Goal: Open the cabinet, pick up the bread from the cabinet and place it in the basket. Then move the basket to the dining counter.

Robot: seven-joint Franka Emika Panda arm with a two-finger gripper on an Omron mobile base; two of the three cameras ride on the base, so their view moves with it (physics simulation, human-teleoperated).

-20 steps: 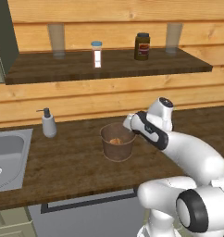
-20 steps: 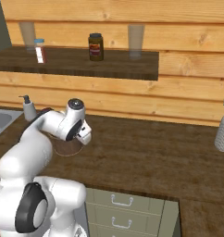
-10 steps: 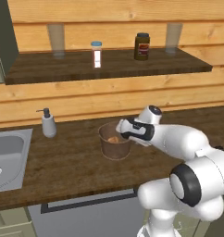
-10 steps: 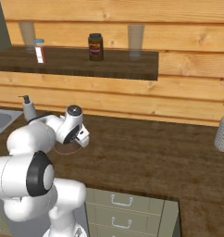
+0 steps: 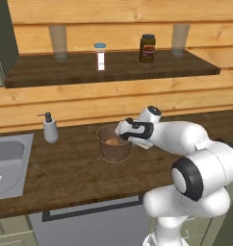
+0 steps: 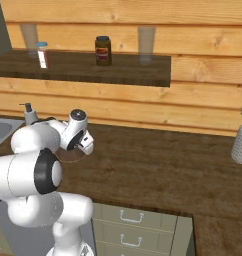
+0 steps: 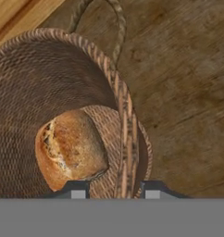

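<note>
The basket (image 5: pixel 113 153) stands on the dark wood counter with the sink, below the open cabinet (image 5: pixel 113 67). Golden-brown bread (image 7: pixel 72 148) lies on the basket's floor, and its top shows over the rim as a small lump (image 5: pixel 111 141). My gripper (image 7: pixel 115 190) is at the right side of the basket (image 7: pixel 40 69), one fingertip inside and one outside, open around the woven rim. From the right, the gripper (image 6: pixel 88 145) hides most of the basket (image 6: pixel 68 156). The dining counter is out of view.
A soap dispenser (image 5: pixel 50 129) and a steel sink (image 5: pixel 7 158) lie left of the basket. The cabinet shelf holds a blue-capped bottle (image 5: pixel 100 56), a dark jar (image 5: pixel 147 48) and two glasses (image 5: pixel 57 42). A white vase (image 6: pixel 241 142) stands far right.
The hand moved left with the basket, staying at its right rim. The basket has shifted a little to the left and toward the wall.
</note>
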